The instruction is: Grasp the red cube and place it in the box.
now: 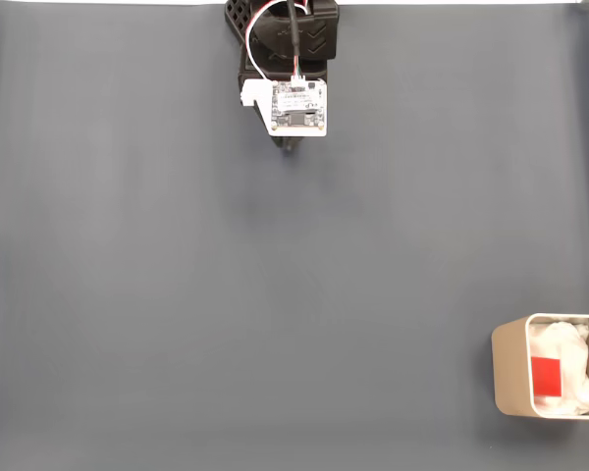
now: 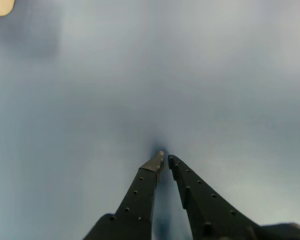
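- Red cube lies on the white padding inside the box, lower right in the fixed view; placing looks done.
- Gripper jaws nearly closed, empty, low over the grey worktop; arm well apart from the box; nothing evidently left.

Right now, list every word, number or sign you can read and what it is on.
None can be read.
Circuit board on the arm: fine markings, too small and blurred to read.
Red cube: plain faces, no text.
Box: no label seen.
Gripper: dots, no writing.
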